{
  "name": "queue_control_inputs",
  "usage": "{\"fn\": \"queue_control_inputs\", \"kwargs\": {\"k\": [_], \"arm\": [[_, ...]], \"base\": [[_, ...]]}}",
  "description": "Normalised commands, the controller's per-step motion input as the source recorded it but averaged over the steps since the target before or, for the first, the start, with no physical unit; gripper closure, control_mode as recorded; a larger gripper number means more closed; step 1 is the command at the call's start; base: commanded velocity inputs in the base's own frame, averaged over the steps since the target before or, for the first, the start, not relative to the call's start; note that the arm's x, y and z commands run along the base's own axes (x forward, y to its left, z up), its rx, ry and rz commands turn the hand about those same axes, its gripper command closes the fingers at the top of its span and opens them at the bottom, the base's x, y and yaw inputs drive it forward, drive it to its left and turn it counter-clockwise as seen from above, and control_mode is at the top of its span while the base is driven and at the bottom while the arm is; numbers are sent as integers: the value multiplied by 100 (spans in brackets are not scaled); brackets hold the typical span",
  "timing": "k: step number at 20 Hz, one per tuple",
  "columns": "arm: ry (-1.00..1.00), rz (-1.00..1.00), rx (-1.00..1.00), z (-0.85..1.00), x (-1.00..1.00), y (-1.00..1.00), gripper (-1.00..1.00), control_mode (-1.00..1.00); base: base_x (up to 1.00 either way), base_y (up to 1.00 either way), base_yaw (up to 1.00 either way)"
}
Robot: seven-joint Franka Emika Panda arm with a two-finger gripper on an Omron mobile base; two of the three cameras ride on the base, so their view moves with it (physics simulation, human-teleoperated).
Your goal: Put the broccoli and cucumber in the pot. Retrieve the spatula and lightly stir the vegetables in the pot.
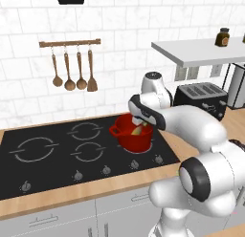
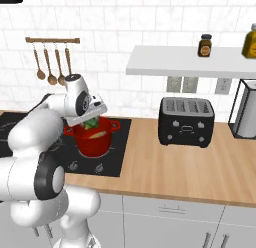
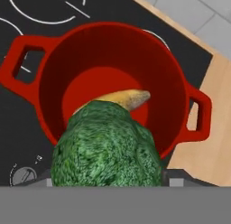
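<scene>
The gripper [image 3: 106, 180] hangs over the red pot [image 3: 178, 90] with the broccoli [image 3: 106, 144] clamped between its jaws, the green clump poised above the pot's near rim. Inside the pot the cucumber [image 3: 126, 97] lies slanted against the red floor, its pale tip showing past the broccoli. The pot [image 1: 135, 138] sits on the black cooktop [image 1: 48, 157] at its right front burner, beside the wooden counter [image 2: 190, 167] with the toaster [image 2: 186, 121].
</scene>
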Motion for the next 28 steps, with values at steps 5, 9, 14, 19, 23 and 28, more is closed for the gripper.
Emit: {"fn": "queue_control_inputs", "kwargs": {"k": [5, 9, 14, 19, 23, 28], "arm": [[3, 0, 0, -36, 19, 13, 100, -100], [1, 0, 0, -30, 23, 13, 100, -100], [0, 0, 0, -25, 19, 9, 100, -100], [0, 0, 0, -20, 8, 2, -100, -100], [0, 0, 0, -1, 0, 0, -100, -100], [5, 0, 0, 0, 1, 0, -100, -100]], "base": [[0, 0, 0], [0, 0, 0], [0, 0, 0], [0, 0, 0], [0, 0, 0], [0, 0, 0]]}}
